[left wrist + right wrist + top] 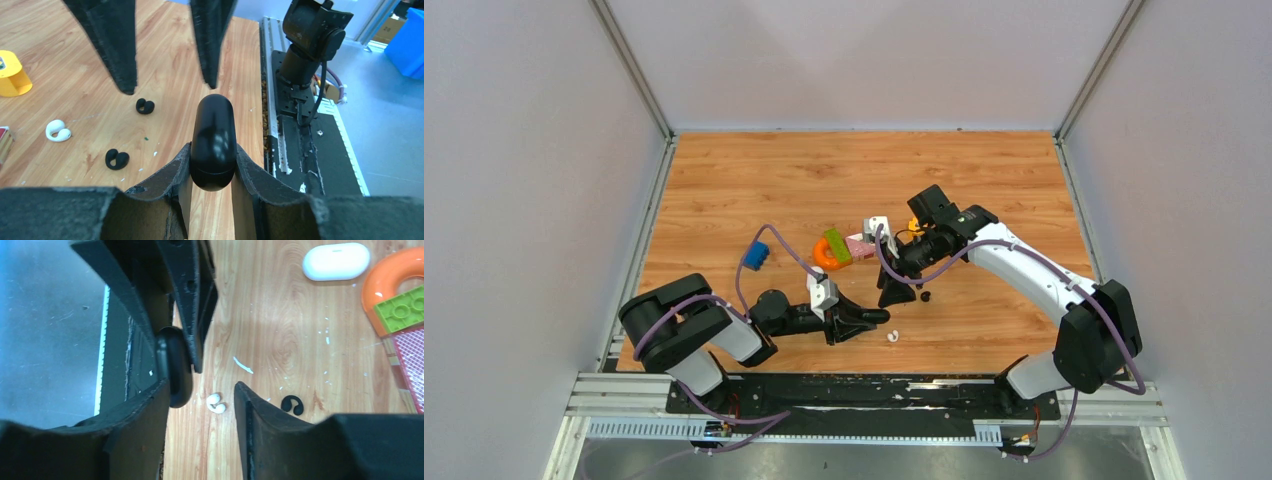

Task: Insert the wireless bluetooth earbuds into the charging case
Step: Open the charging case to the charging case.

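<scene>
My left gripper is shut on a glossy black oval charging case, held low over the wooden table. My right gripper hovers just beyond it, open, nothing between its fingers. On the table below that gap lies a white earbud, and the black case sits close by the gripper's left finger. A black earbud rests right of the gripper. The left wrist view shows two black earbuds and a white one loose on the wood.
A white closed case lies farther out. An orange ring with a green brick and a pink block sit mid-table. A blue block is to the left, a yellow piece beyond the earbuds.
</scene>
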